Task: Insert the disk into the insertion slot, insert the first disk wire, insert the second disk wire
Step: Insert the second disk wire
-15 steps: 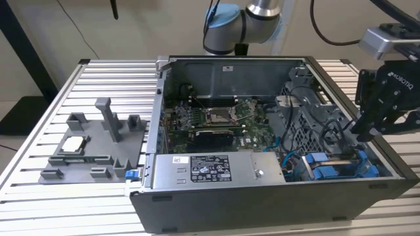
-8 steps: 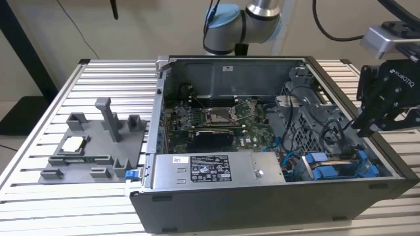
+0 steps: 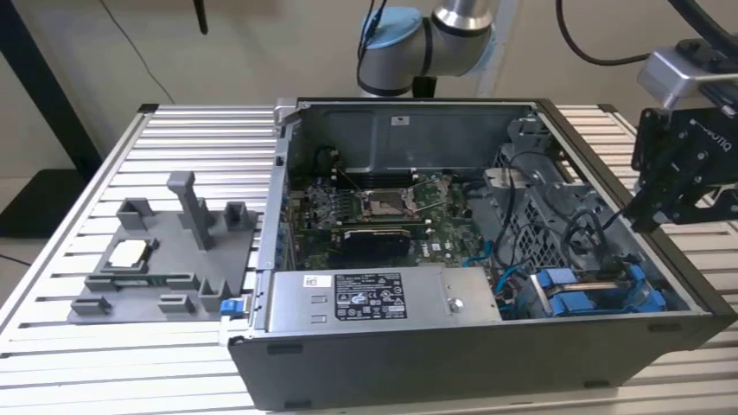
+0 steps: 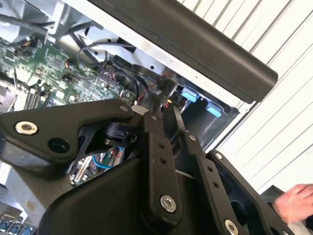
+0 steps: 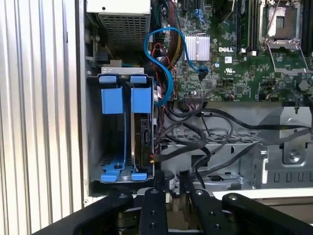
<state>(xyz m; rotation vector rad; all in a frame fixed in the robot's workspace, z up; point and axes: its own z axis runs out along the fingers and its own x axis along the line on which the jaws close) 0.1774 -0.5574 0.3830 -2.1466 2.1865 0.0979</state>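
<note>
- Black gripper (image 5: 172, 175) links sat closest to the lens in the first wrist view. Its jaws stood close together; fully shut or a sliver apart could not be told, and nothing was seen gripped.
- Beyond it, two blue-fronted carriers stood side by side in the grey drive cage.
- The disk (image 5: 141, 100) was the one nearer the motherboard (image 5: 230, 58), seated upright in the insertion slot (image 5: 95, 147), dark drive body showing behind its blue front.
- The other carrier (image 5: 111, 100) stood beside it, against the case wall.
- Black wires (image 5: 195, 142) looped just beside the disk. One orange-tipped end reached the disk's edge; plugged or not could not be told.
- A blue cable (image 5: 164, 63) ran from the motherboard towards the cage.
- In the second wrist view the gripper hung over the open case rim (image 4: 195, 44), with blue carrier tabs (image 4: 188, 94) past it and a person's hand (image 4: 296, 203) at the frame edge.
- In the exterior view the gripper hovered above the case's side on the exterior view's right, clear of the cage.
- The power-supply box (image 3: 381, 298) lay at the case front, and a grey fixture (image 3: 162, 259) sat on the slatted table (image 3: 69, 363) on the exterior view's left.
</note>
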